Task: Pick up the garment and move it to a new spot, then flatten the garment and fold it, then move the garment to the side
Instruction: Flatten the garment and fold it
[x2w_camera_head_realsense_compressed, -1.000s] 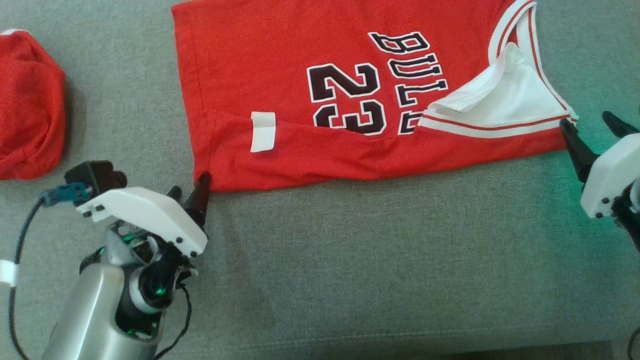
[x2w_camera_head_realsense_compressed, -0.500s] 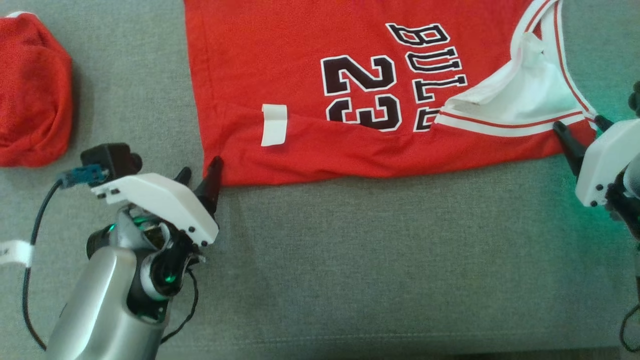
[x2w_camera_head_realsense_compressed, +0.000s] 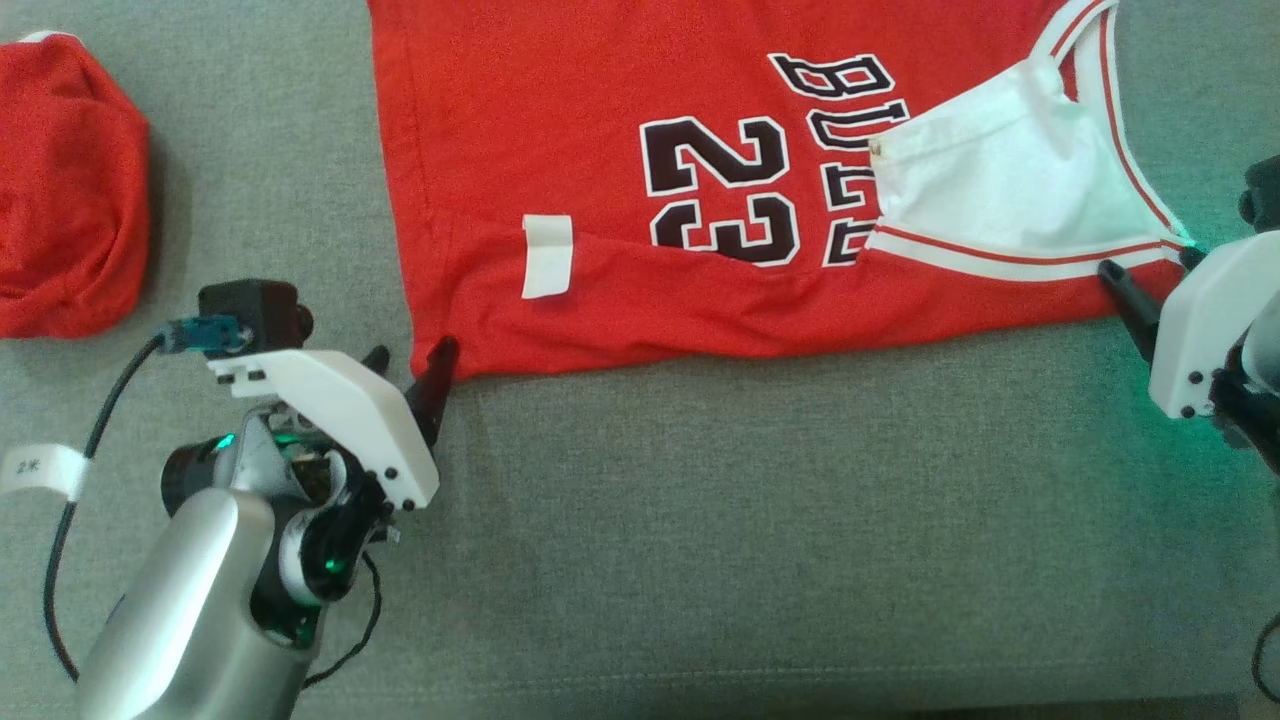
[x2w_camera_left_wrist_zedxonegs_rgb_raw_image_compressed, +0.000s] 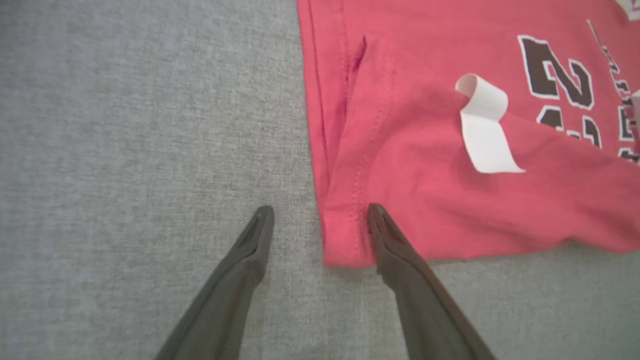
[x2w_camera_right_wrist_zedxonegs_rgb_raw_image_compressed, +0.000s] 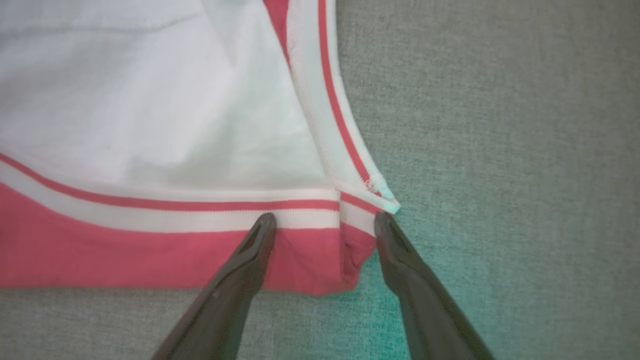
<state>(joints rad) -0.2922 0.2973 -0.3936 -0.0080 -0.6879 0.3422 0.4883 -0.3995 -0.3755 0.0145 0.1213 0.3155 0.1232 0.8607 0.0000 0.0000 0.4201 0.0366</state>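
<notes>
Grey woven cloth (x2w_camera_head_realsense_compressed: 700, 540) covered the whole work surface. On it lay the red jersey (x2w_camera_head_realsense_compressed: 520, 120), spread across the far half of the head view and running off the top edge. Its near side was folded over onto itself, hiding the lower part of the black number 23 (x2w_camera_head_realsense_compressed: 720, 190). A small white tag (x2w_camera_head_realsense_compressed: 548, 256) stuck up from that fold. At the robot's right end, the white inside (x2w_camera_head_realsense_compressed: 1000, 180) of the jersey showed within the striped trim.

The left gripper (x2w_camera_head_realsense_compressed: 413, 350) sat at the jersey's near left corner with its fingers spread apart. One finger was over the hem and the other was on the bare grey cloth beside it. The right gripper (x2w_camera_head_realsense_compressed: 1147, 262) was also spread, straddling the near right corner, where the red-and-white trim ended. Neither was pinching the fabric.

A second bundle of red cloth (x2w_camera_head_realsense_compressed: 70, 190) lay well apart at the far left.
</notes>
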